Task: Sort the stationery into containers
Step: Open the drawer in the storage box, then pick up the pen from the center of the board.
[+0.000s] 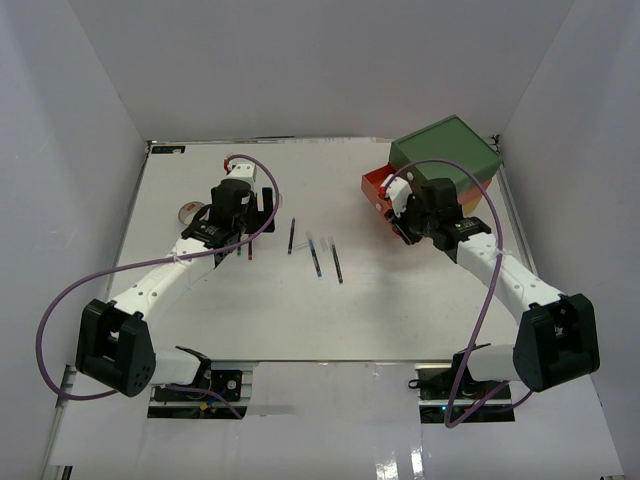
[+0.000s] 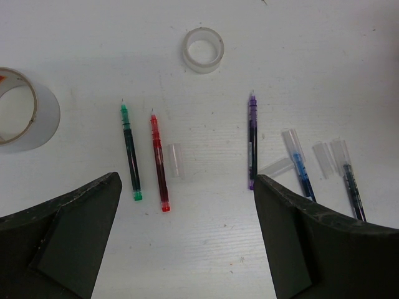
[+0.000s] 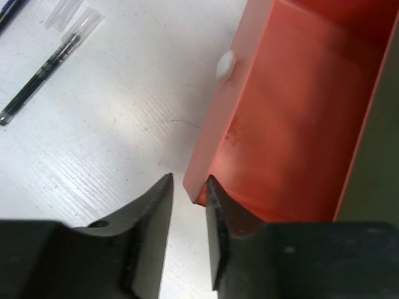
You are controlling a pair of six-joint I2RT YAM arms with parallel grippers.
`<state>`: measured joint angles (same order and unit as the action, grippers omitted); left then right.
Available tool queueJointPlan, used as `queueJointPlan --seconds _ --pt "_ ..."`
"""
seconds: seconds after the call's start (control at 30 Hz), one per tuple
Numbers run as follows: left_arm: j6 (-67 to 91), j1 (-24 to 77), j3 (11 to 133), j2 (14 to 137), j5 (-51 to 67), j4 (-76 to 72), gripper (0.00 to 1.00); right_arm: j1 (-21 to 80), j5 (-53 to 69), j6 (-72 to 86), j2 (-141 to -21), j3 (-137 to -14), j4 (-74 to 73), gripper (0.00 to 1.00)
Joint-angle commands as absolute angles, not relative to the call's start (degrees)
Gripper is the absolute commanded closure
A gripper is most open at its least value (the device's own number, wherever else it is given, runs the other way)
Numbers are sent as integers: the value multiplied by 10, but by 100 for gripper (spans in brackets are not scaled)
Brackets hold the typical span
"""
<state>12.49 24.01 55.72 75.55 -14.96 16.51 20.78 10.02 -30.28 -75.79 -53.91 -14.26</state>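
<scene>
Far left of the chest (image 1: 445,150), the beige tape roll (image 2: 25,112) is cut off by the left wrist view's edge. The left gripper (image 2: 187,182) hangs spread wide and empty above the green pen (image 2: 130,152) and red pen (image 2: 159,162). A wide stretch of table (image 1: 350,320) separates the pens from the chest. At the chest's pulled-out orange-red drawer (image 3: 293,112), the right gripper (image 3: 189,187) straddles the front corner, narrowly parted and unclamped. From above, the arm hides that corner.

The beige tape roll (image 2: 25,118) is cut by the left wrist view's left edge. The near ends of the blue pen (image 2: 302,171) and dark pen (image 2: 350,184) hide behind a finger (image 2: 312,249) of the left tool (image 2: 187,180). Picture edges crop the orange-red drawer (image 3: 293,124).
</scene>
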Motion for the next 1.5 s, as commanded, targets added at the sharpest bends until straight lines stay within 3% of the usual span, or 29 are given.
queueJointPlan --seconds 0.0,0.43,0.63,0.83,1.13,1.47 --pt "122 239 555 748 -146 162 2 214 122 -305 -746 -561 -160 64" --pt "122 239 556 737 -154 162 2 272 105 -248 -684 -607 -160 18" --pt "127 239 556 722 -167 162 2 371 4 -129 -705 -627 -139 11" --pt "131 239 555 695 -190 160 2 456 -116 -23 -806 -637 -139 4" --pt "127 239 548 678 -209 153 2 479 -120 102 -912 -604 -72 11" --pt "127 239 548 679 -196 154 2 481 -142 127 -1007 -599 -16 38"
